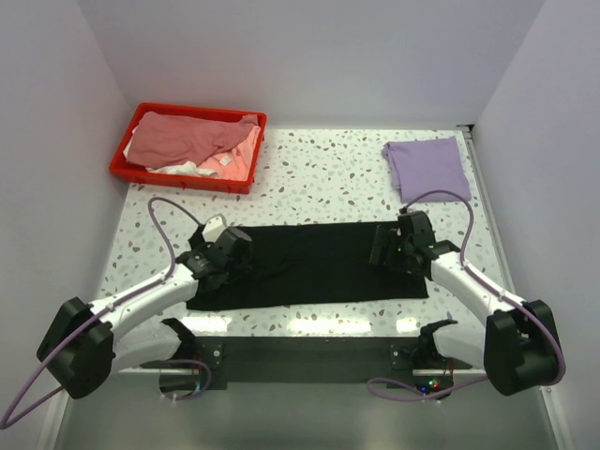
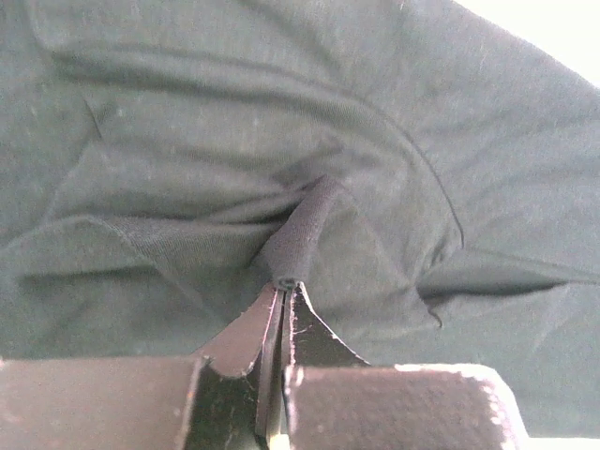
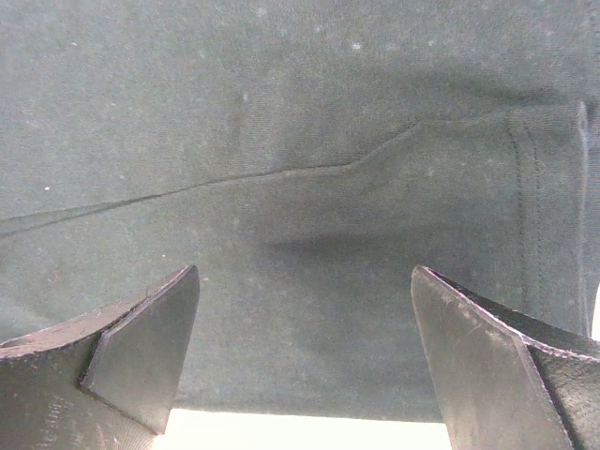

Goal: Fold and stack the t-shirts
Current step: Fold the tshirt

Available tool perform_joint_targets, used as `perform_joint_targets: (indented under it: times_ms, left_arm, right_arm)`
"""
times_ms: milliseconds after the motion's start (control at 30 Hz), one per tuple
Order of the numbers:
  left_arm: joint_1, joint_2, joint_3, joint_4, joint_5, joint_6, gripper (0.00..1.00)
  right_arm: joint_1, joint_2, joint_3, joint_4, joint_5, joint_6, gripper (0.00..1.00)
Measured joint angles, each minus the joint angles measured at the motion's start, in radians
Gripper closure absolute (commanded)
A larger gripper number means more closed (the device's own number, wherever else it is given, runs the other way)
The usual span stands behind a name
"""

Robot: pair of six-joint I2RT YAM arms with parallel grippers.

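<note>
Two arms reach over one black t-shirt (image 1: 309,267). It lies flat in a long strip on the speckled table (image 1: 319,173), close to the arms. The left gripper (image 1: 223,261) sits on the shirt's left end. The right gripper (image 1: 387,246) is over its right end. A light purple t-shirt (image 1: 427,167) lies folded at the far right corner. A red bin (image 1: 183,180) at the far left holds a dusty pink t-shirt (image 1: 183,139) and some white cloth (image 1: 176,169).

From the left wrist, the two fingers are pressed together and pinch a little roll of the black cloth.

From the right wrist, the fingers stand wide apart with nothing between them, just above the black shirt near its edge.
</note>
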Motion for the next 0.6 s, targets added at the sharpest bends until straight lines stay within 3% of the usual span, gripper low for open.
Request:
perform_joint_targets:
  times_ms: [600]
  left_arm:
    - [0.048, 0.103, 0.093, 0.093, -0.113, 0.156, 1.00]
  right_arm:
    - [0.000, -0.030, 0.005, -0.015, 0.029, -0.018, 0.01]
